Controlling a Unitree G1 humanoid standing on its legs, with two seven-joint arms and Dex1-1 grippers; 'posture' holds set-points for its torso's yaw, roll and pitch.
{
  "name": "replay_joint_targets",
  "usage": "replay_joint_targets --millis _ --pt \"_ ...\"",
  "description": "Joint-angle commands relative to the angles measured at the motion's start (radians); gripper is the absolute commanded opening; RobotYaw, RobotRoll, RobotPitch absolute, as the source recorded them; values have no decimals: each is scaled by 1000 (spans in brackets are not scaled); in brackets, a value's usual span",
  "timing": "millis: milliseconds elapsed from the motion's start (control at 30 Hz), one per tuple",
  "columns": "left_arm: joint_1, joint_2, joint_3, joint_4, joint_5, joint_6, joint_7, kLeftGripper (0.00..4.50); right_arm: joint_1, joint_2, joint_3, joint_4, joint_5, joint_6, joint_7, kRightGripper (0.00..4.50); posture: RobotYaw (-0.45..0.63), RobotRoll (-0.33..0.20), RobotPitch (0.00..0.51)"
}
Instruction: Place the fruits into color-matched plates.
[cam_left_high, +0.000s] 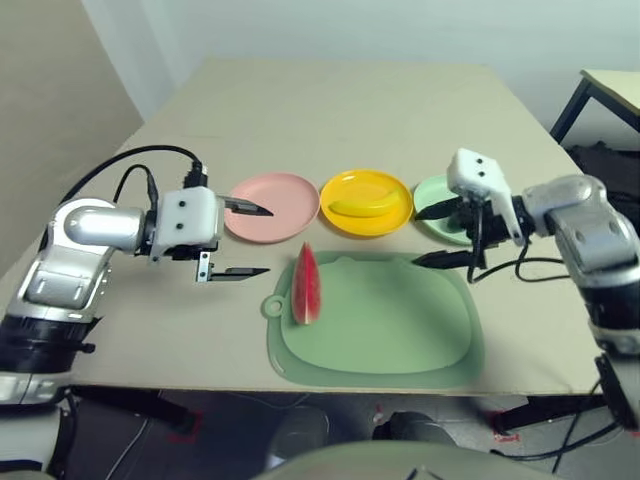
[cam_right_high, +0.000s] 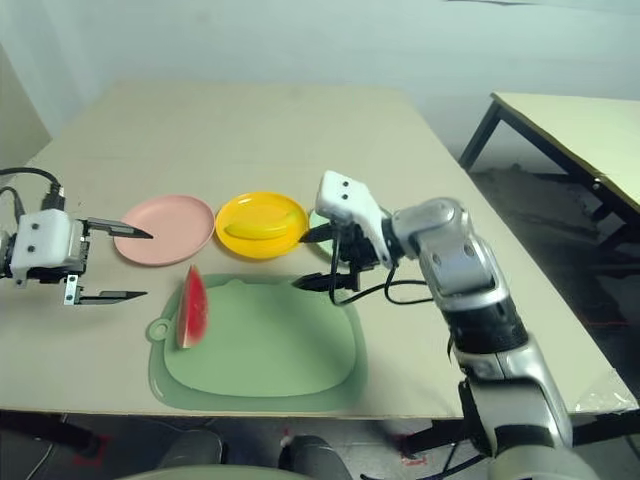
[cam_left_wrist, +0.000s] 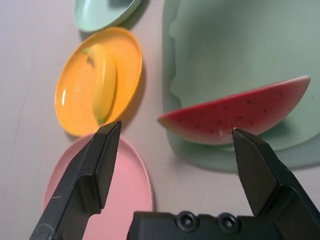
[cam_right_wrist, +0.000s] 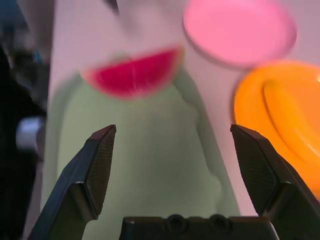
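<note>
On cutting mat (cam_left_high: 400, 320) edge: watermelon wedge (cam_left_high: 305, 285); both tools, left tool (cam_left_high: 258, 241), right tool (cam_left_high: 436, 235), wide open, empty; banana (cam_left_wrist: 102, 82) in yellow plate (cam_left_wrist: 75, 95).

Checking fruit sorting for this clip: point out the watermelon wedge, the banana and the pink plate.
watermelon wedge (cam_left_high: 305, 287), left eye view, on its red flesh.
banana (cam_left_high: 364, 205), left eye view, mid-curve, lying in the yellow plate.
pink plate (cam_left_high: 277, 212), left eye view, on its bare centre.

Nothing here can be read: no writing, label, brand, number or sign on anything in view.
</note>
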Motion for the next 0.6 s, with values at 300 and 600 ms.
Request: replay_joint_targets --millis 300,600 --pt "-125 -55 -141 69 55 -135 -130 4500 366 60 -61 -2 110 -341 -154 4488 159 0 0" --pt "-272 -47 -275 193 70 -260 -208 4500 475 50 -106 90 253 -503 -80 4488 146 0 0"
